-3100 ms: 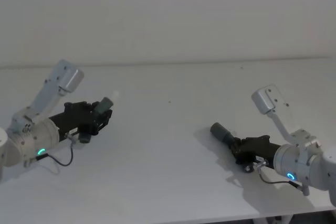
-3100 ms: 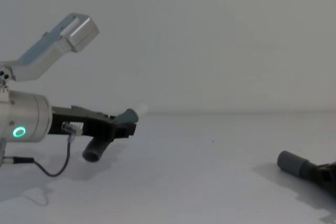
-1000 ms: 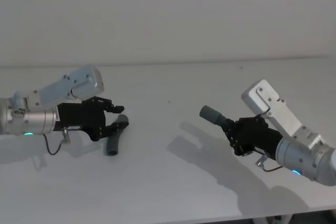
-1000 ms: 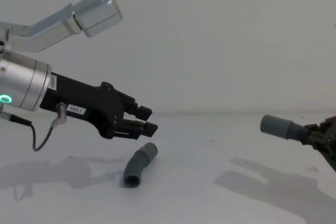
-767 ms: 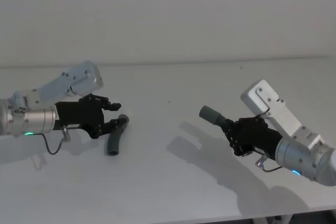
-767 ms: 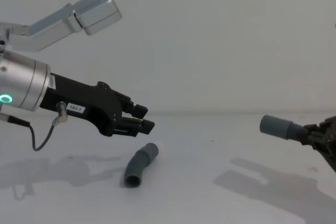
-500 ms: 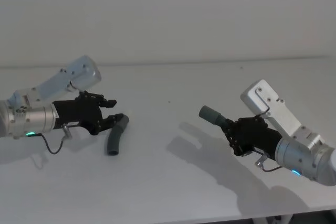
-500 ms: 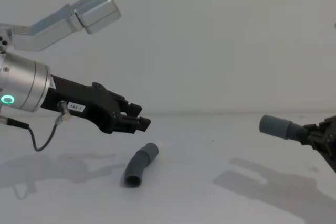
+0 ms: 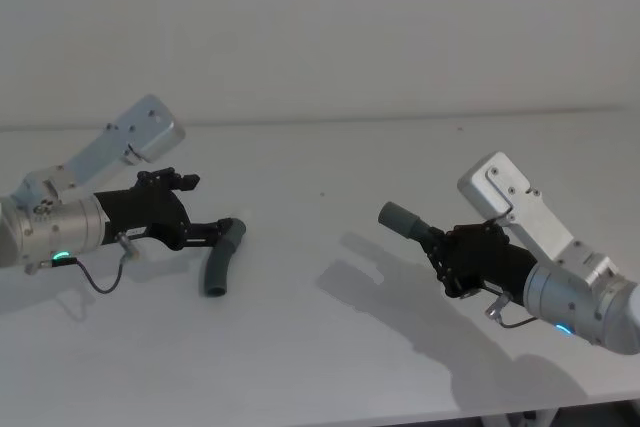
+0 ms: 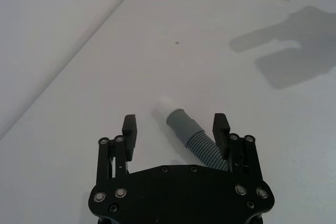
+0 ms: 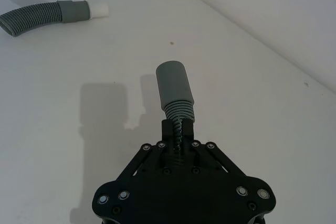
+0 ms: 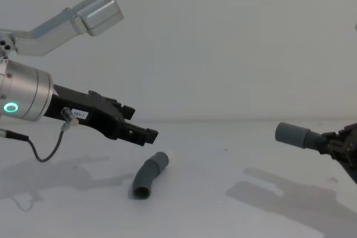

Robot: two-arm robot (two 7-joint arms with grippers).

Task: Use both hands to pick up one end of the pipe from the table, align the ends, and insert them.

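The short bent pipe point(image 9: 221, 258) lies on the white table point(image 9: 330, 347), its grey cuff and white tip point(image 10: 167, 102) pointing away from my left arm. My left gripper point(image 10: 175, 121) hovers open just above it, with the cuff point(image 10: 181, 120) showing between the spread fingers and untouched. In the chest view the left gripper point(image 12: 142, 132) hangs over the far-left side of that pipe point(image 12: 147, 175). My right gripper point(image 11: 178, 129) is shut on the ribbed hose of the other pipe, held above the table. Its open grey cuff point(image 9: 398, 217) points left, toward the short pipe point(image 11: 50, 14).
The table is bare white all round, and its far edge meets a plain wall. Shadows of both arms fall on the surface. A thin cable point(image 9: 100, 282) hangs under the left wrist.
The left gripper let go of the short pipe, which now lies on the table. Over the last second it turned a little in place, open. The right arm lifted its pipe earlier and now holds still.
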